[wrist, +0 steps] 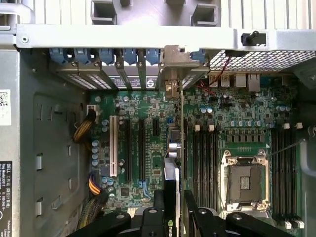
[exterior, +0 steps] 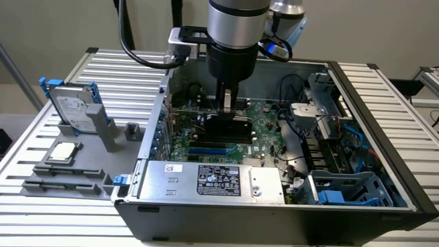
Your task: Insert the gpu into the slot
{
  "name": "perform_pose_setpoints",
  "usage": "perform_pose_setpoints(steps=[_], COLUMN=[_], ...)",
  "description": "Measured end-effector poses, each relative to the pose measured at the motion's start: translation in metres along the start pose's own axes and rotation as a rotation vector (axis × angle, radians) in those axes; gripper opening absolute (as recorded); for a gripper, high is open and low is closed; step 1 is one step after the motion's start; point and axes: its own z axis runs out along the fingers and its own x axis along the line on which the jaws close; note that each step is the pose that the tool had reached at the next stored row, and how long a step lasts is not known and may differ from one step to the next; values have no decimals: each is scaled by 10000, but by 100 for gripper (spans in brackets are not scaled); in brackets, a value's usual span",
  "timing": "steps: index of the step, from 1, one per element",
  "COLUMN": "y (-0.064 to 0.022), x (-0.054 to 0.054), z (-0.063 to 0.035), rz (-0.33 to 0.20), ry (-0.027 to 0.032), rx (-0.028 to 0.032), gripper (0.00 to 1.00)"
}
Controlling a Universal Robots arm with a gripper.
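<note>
gpu (wrist: 171, 173): thin black card, seen edge-on in the wrist view. In the exterior view (exterior: 230, 127) it sits low inside the open computer case (exterior: 274, 218), over the green motherboard (wrist: 237, 116). The case stands on the slatted table (exterior: 391, 118).
end effector (wrist: 174, 210): closed narrow on the gpu, with one of the fingers (wrist: 157, 212) on each face of the card, at the end away from the bracket. In the exterior view (exterior: 229, 109) it points straight down into the case.
gpu long axis: runs from the end effector toward the case's rear wall (wrist: 123, 37). The metal end bracket (wrist: 174, 61) leads and sits at the row of rear expansion openings.
slot (exterior: 207, 152): bright-blue strip on the motherboard, near the edge of the grey power-supply box (exterior: 213, 181). Its long axis is parallel to the card's.
gpu vs slot: the card hangs directly below the end effector, so the closing direction is judged to be straight down. The axes look aligned. Sideways offset: cannot tell, because the card's own edge covers the board beneath it in the wrist view.
neighbours: memory slots (wrist: 205, 163) and CPU socket (wrist: 245, 183) on one side of the card, black expansion slots (wrist: 135, 148) and a white one (wrist: 113, 145) on the other. All lie parallel to the card and none touches it.
seating: judged not yet pressed home. The contact line is hidden, so unconfirmed.
</note>
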Motion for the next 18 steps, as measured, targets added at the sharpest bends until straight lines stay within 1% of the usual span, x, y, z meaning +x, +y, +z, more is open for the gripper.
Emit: perform_pose_setpoints(steps=[5,7,11,18], y=[35,48,53,56], x=[7,10,16,24], z=[88,125,196,325], rz=[-4,-6,-8,-6], ry=[-49,-62,-74,-77], rx=[56,70,77,79], gripper=[26,26,26,26])
